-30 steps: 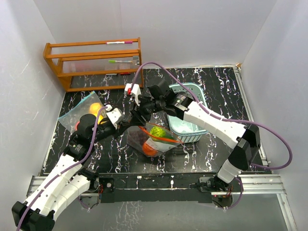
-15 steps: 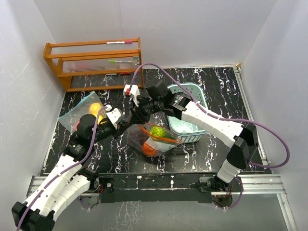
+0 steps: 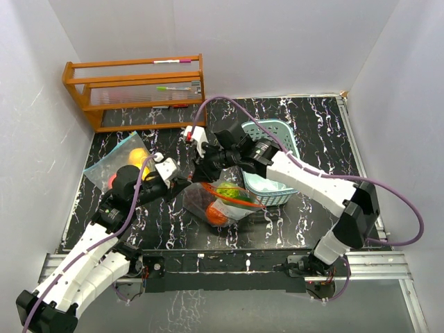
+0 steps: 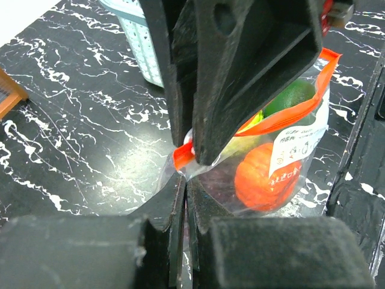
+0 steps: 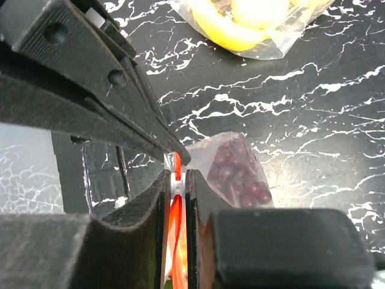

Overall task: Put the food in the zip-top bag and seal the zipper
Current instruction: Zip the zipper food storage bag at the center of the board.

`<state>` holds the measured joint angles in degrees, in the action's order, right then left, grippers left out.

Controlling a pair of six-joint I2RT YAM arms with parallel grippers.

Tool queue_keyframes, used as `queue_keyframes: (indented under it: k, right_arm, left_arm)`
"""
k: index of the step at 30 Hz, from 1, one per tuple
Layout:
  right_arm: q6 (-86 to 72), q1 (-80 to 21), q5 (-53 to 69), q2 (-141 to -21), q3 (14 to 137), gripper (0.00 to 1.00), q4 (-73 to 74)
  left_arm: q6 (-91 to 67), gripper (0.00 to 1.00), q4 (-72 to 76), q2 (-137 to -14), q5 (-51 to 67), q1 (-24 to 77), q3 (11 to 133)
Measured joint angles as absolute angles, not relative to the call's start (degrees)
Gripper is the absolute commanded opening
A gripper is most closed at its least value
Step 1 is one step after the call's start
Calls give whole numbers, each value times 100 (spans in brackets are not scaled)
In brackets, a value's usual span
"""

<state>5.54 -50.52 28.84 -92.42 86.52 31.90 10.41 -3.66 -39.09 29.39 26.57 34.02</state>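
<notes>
Black marbled table (image 3: 312,125), white walls all round, and a wooden rack (image 3: 135,90) sits at the far left corner. Right of centre stands the teal basket (image 3: 272,193), with the right arm crossing over it.

Just beside the basket's near left side lies the zip-top bag (image 3: 222,201), clear plastic with an orange zipper strip (image 4: 289,111) along its mouth. Inside it are a bumpy green fruit (image 4: 295,93), a glossy orange-red fruit (image 4: 264,174) and a cluster of dark purple grapes (image 5: 237,168). Well to the left, a second bag (image 3: 125,156) holds a yellow banana (image 5: 222,33) and a round yellow fruit (image 3: 138,155).

Now the claws, and both meet at one corner of the zip-top bag. The right gripper (image 5: 176,177) has its fingers pressed together on the zipper strip. The left gripper (image 4: 185,180) is squeezed nearly flat, nipping the clear edge right below it, tips almost touching the right one's.
</notes>
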Motion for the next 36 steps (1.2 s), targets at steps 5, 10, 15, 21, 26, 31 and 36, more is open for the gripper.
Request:
queue_keyframes:
  k: [5,10,15,21,26,31,36]
  right_arm:
    - [513,-4982,2794,-8755,8256,8,3146]
    - [460,-4866,2773,-8385,8016,8,3247]
    - [467,-4834,2729,-8217,7946,8,3323]
    - [443,-4807,2633,-7950,7653,8,3315]
    - [344,-4772,2462,-7601,7336,8,3291]
    - [167,-4759,2333,-7279,7067,8,3297]
    - [-27,-4755,2193,-6899,6823,8,3301]
  left_arm:
    - [1041,0,-307,-3896,2954,2685,3406]
    - [1037,0,-167,-3876,2956,2687,3411]
    - [1011,0,-132,-3879,2930,2687,3468]
    - [845,0,-443,-3924,2255,2696,3806]
    - [716,0,-506,-4005,1302,2711,4029]
    - [565,0,-384,-4060,532,2714,4040]
    - [427,0,-148,-4333,-5,2716,4040]
